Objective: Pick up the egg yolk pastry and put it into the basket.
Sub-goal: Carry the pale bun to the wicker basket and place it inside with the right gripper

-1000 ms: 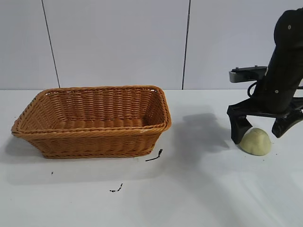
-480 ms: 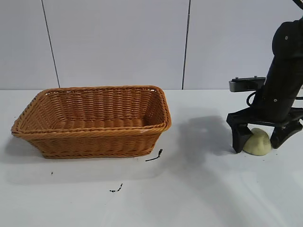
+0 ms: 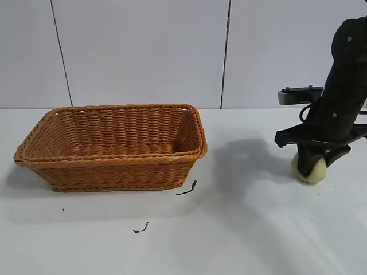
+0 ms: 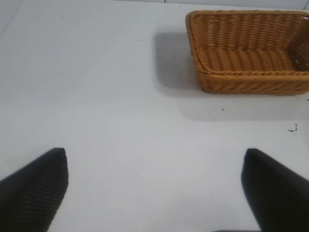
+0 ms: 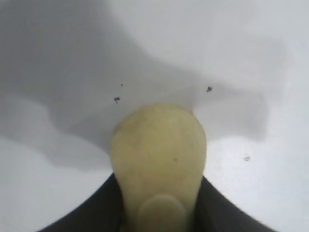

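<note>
The right hand (image 3: 312,163) grips the small pale yellow-green domed pastry (image 3: 310,170), well right of the orange-brown woven wicker basket (image 3: 112,146); both rest on a white worktop (image 3: 229,229) before a grey panelled wall (image 3: 143,51). The left hand (image 4: 154,191) spreads wide, away from the basket.

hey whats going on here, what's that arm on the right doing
The right gripper has closed its fingers on the egg yolk pastry, squeezing it from both sides, low at the table on the right. The basket sits well to the left with nothing visible inside it. The left gripper hangs open over bare table off to the basket's side, holding nothing.
</note>
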